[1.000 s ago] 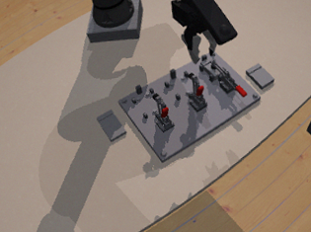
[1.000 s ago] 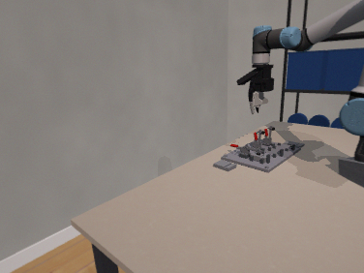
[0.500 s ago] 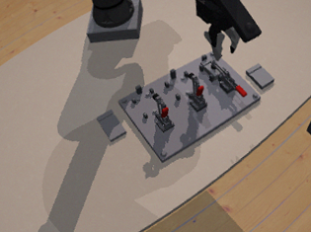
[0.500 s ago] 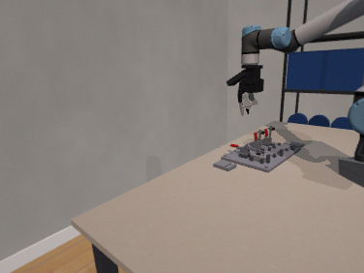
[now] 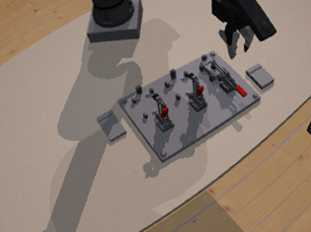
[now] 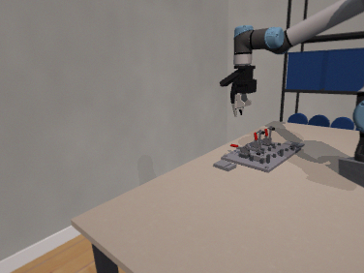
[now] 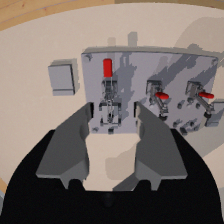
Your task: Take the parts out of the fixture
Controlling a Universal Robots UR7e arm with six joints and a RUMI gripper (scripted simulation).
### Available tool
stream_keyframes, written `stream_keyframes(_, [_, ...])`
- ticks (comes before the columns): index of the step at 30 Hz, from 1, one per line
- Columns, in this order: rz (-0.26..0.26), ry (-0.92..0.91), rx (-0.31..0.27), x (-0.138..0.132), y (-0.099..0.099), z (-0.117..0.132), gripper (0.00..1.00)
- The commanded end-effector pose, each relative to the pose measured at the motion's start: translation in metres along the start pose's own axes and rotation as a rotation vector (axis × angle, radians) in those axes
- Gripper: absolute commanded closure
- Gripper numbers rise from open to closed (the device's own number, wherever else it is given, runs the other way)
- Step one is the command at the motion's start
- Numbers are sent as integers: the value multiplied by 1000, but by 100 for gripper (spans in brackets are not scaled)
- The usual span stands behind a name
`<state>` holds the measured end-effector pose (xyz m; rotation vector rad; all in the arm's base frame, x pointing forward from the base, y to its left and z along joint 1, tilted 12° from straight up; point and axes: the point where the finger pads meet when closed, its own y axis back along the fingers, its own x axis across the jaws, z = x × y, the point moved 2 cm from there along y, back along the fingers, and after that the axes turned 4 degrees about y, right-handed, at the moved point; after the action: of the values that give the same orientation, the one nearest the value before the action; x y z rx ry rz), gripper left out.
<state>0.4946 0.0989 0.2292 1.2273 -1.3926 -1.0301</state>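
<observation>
Grey fixture plate (image 5: 141, 122) (image 6: 232, 157) (image 7: 130, 65), one, seen from the top: we count three toggle clamps, two upright-handled clamps (image 5: 164, 119) (image 5: 197, 100) (image 6: 257, 141) (image 6: 268, 137) (image 7: 154, 89) (image 7: 193, 90) and one lowered-handle clamp (image 5: 228, 83) (image 6: 246, 152) (image 7: 113, 92). Two flat grey blocks (image 5: 111, 127) (image 5: 260, 76) (image 6: 225, 166) (image 6: 296, 144) (image 7: 61, 79) (image 7: 216, 114) lie on the table, one beside each end; we judge them parts already out.

Exterior: one gripper (image 5: 239, 52) (image 6: 238, 114) (image 7: 113, 103), raised above the table, fingers downward.

Wrist: jaws part-spread, nothing between them. Lowered-handle clamp lies ahead, roughly centred on their gap, its long axis pointing away from us. The third part we cannot distinguish; presumably it sits at that clamp, the next approach.
</observation>
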Motion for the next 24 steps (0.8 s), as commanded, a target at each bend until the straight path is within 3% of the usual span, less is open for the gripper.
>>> stream_keyframes(1, [1, 0, 1, -9, 0, -5, 72])
stream_keyframes(24, [1, 0, 1, -14, -1, -8, 72])
